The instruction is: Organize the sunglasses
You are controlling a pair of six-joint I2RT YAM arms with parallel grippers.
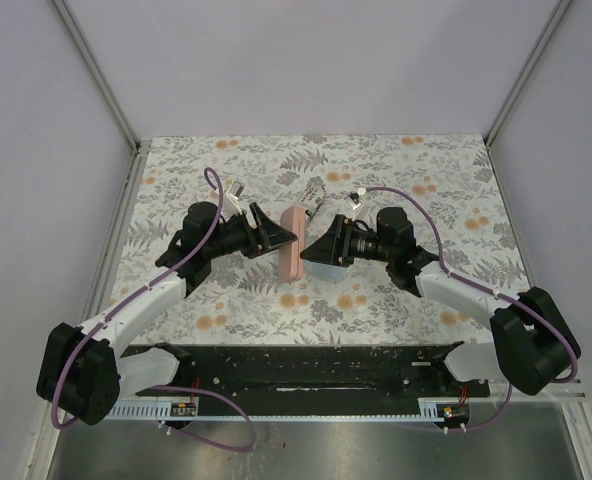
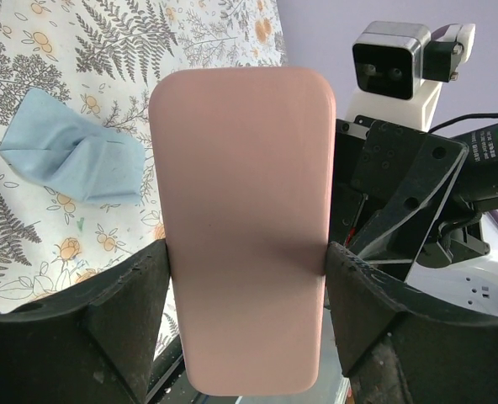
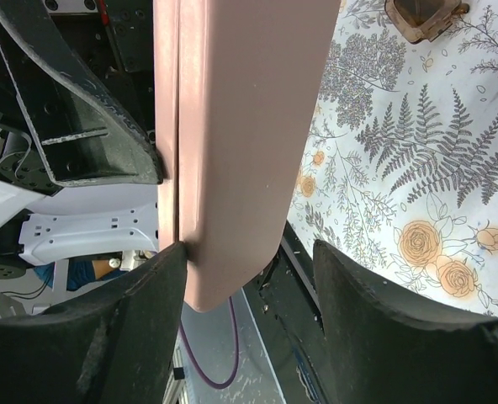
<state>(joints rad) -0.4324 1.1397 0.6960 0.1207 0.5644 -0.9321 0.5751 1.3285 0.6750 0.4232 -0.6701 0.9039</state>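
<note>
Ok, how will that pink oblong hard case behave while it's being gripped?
Probably stiff: the pink oblong hard case shows no dent where the left gripper pinches it. Its smooth, rounded shell could slip. The side seam suggests it may hinge open.

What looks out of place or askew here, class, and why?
The pink case is not lying flat: it is turned on edge, clamped by the left hand, while the right hand straddles its end with one finger clear of it. A blue cloth lies crumpled on the floral table.
</note>
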